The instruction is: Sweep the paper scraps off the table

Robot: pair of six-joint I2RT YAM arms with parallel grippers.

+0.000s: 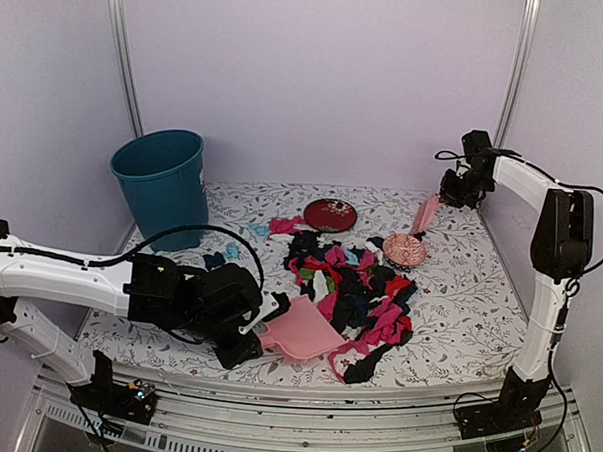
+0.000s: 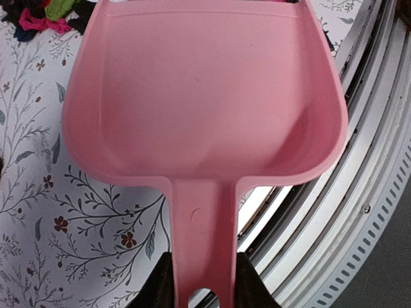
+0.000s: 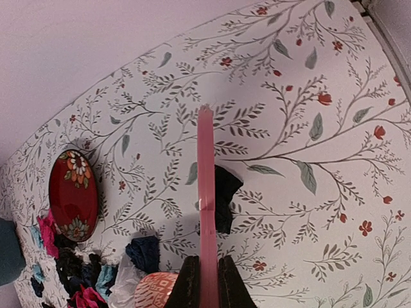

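At the near edge, left: left gripper (image 2: 204, 285), jaws closed narrow on the handle of a pink dustpan (image 1: 302, 331); only two dark fingertips show in the wrist view, the rest cut off by the frame. Dustpan is held tilted, scoop showing only its own pink floor, far lip cropped in the wrist view, mouth just beside the pile. Mid-table: paper scraps (image 1: 354, 288), one heap of black, pink, red, green and blue bits, with strays toward the back left. Behind the heap: patterned dish (image 1: 406, 251), its contents hard to make out; dark-red plate (image 1: 330, 214), flower-painted. Far right, raised: right gripper (image 1: 453, 188), clamped on a thin pink tool (image 3: 205, 192), seen edge-on, shape unclear, partly hiding a lone black scrap (image 3: 226, 196). Far left: teal bin (image 1: 163, 185), upright, interior too dark to read.
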